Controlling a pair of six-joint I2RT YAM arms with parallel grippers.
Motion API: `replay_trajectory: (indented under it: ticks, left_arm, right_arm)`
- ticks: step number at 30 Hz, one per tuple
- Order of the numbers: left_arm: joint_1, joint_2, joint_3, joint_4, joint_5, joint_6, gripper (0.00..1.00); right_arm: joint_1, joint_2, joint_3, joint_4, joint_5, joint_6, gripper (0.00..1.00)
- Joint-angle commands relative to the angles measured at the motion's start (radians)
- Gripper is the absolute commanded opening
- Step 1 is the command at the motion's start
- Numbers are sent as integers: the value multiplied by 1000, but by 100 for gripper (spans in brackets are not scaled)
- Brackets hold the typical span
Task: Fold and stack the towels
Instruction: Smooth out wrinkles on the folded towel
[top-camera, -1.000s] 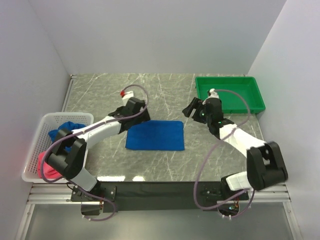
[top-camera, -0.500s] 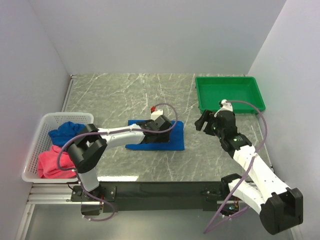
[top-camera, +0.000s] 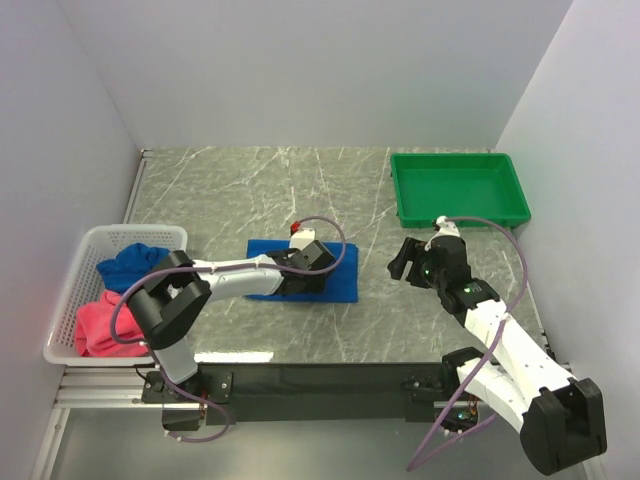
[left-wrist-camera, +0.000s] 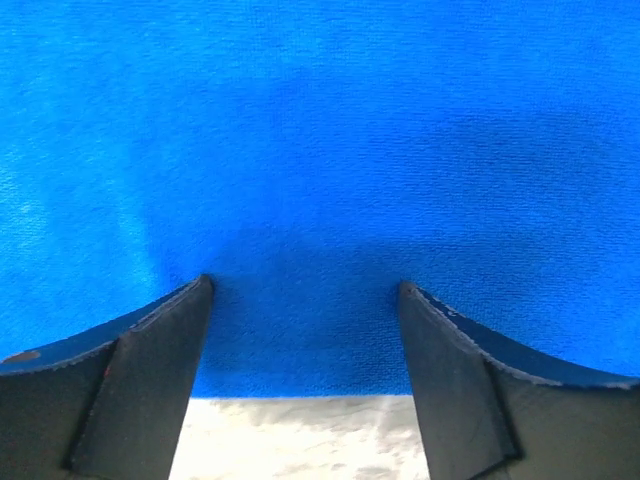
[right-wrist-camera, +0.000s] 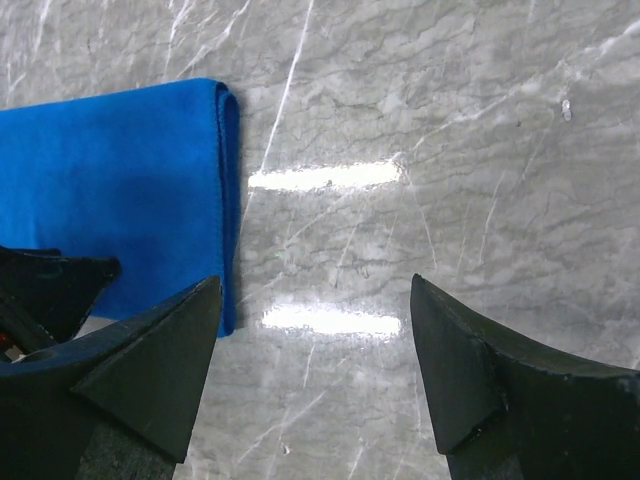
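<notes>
A folded blue towel (top-camera: 338, 284) lies flat on the marble table in the middle. My left gripper (top-camera: 297, 273) rests low on it near its centre, open. In the left wrist view the towel (left-wrist-camera: 320, 150) fills the frame and both fingertips (left-wrist-camera: 150, 360) touch it close to its near edge; my left gripper (left-wrist-camera: 305, 290) grips nothing. My right gripper (top-camera: 402, 262) hovers open and empty over bare table just right of the towel. The right wrist view shows the towel's folded right edge (right-wrist-camera: 130, 180) left of my right gripper (right-wrist-camera: 315, 290).
A white basket (top-camera: 70, 290) at the left edge holds a crumpled blue towel (top-camera: 128, 262) and a pink towel (top-camera: 100, 325). A green tray (top-camera: 458, 188) stands at the back right. The left arm's gripper shows at the lower left of the right wrist view (right-wrist-camera: 50, 285).
My left gripper has swung from the towel's left side onto the towel, and the towel has slid slightly left. My right gripper has pulled back to the right and nearer.
</notes>
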Motion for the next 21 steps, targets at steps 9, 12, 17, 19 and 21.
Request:
replay_trajectory:
  ticks: [9,12,17,19,21]
  left_arm:
    - [-176,60,348,-254,-119,8,84]
    - [-203,156,454,-271,-102,31,82]
    - [-208,287,564,-285,-85,36,80]
    - [-208,314,591,-288,-82,39,79]
    - [-208,353,606,-295,-90,40,77]
  right_arm:
    - [-18,15,-17,56,-43,-6,83]
    - [-30,11,-31,64,-35,15,85]
    - [-50,-20,-56,54,8,35,86]
    - [-57,-41,-68,64,14,43,86]
    - [-58,-52,-86,79,8,54,86]
